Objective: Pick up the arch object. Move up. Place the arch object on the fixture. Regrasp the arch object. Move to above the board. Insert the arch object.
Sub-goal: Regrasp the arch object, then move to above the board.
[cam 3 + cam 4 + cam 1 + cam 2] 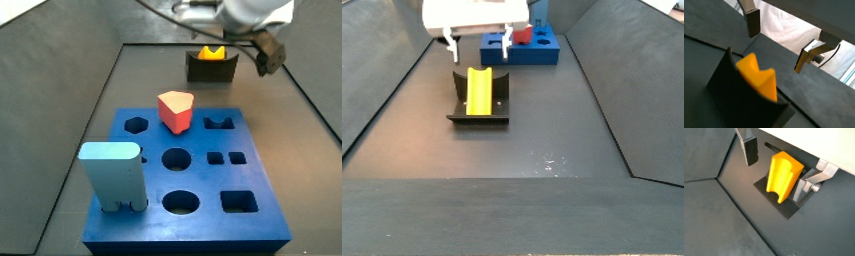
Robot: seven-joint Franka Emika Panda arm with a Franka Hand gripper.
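dark floor; open tool (777, 170) over arch object (783, 174)

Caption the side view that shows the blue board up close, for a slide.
Open gripper above the arch object resting in the fixture, behind the board.

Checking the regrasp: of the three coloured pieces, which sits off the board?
The yellow-orange arch object, resting on the fixture beneath the open claw; the red peg and light-blue block stand on the board.

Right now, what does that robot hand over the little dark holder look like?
The gripper above the fixture has a white, boxy body and two thin, flat silver fingers with dark pads. In a side view its wrist looks glossy white with grey metal parts.
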